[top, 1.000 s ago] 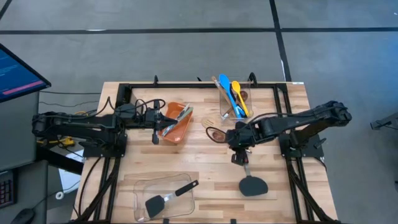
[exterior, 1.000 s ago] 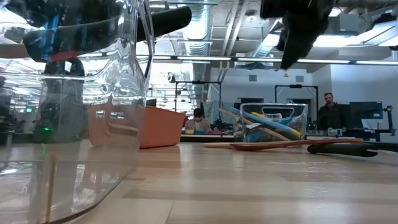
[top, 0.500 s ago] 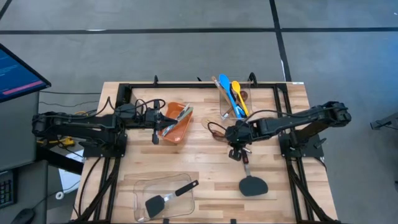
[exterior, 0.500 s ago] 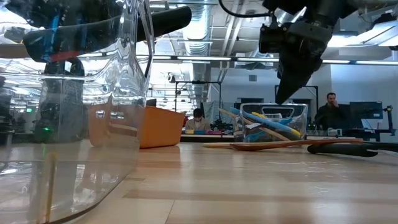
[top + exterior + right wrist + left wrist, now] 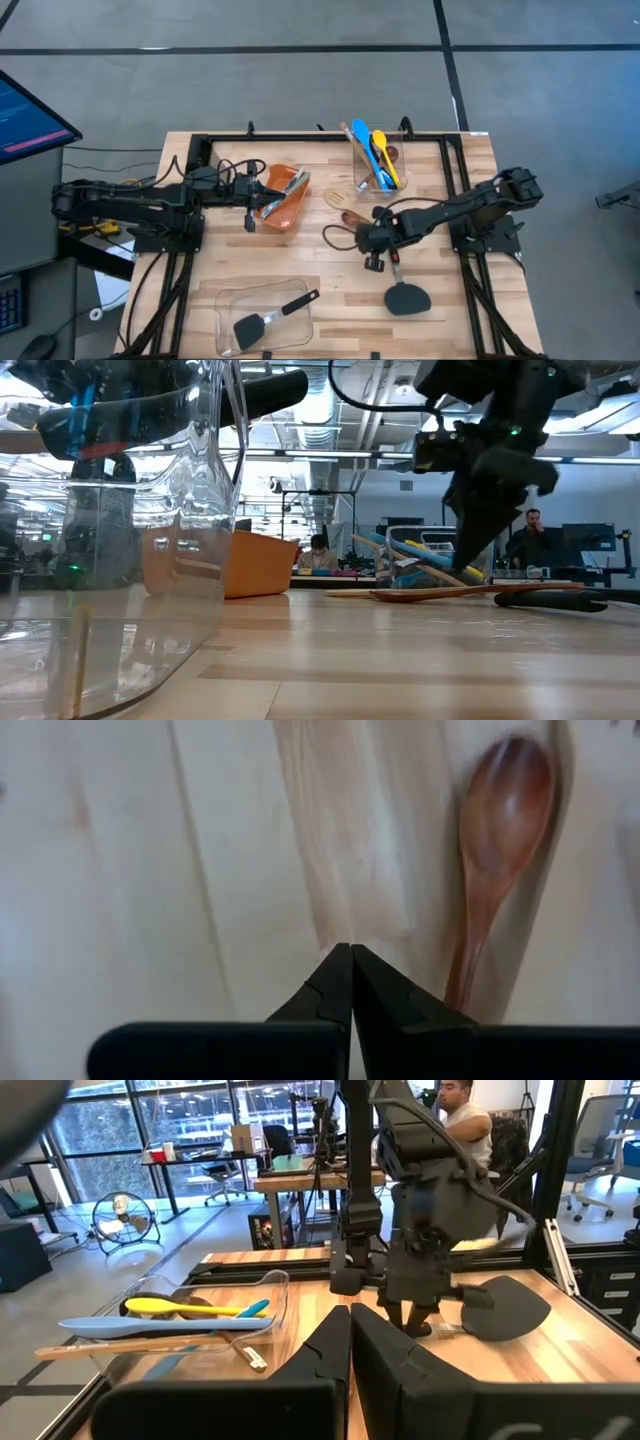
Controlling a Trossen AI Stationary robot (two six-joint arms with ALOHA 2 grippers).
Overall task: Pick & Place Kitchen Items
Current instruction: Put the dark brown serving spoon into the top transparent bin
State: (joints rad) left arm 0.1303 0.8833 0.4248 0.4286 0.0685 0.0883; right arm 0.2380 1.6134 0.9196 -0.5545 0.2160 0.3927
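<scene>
I see the wooden table (image 5: 330, 250) filling the lower middle of the high view, with open board across its centre and lower right, and a black frame rail along its top edge. My right gripper (image 5: 372, 262) sits right of centre, above bare wood, its fingers (image 5: 380, 990) pressed together on nothing; the dark wooden spoon (image 5: 495, 850) lies just beside them. My left gripper (image 5: 248, 222) waits at centre left, also closed and empty, next to the orange bin (image 5: 284, 197), which holds a few slim utensils I can't tell apart. At upper centre, a clear container (image 5: 378, 165) carries the blue spoons (image 5: 372, 148) and the yellow spoon (image 5: 390, 170). Another clear container (image 5: 262, 318) at the bottom edge holds a black spatula (image 5: 268, 317). A second black spatula (image 5: 403, 292) lies loose at lower right.
</scene>
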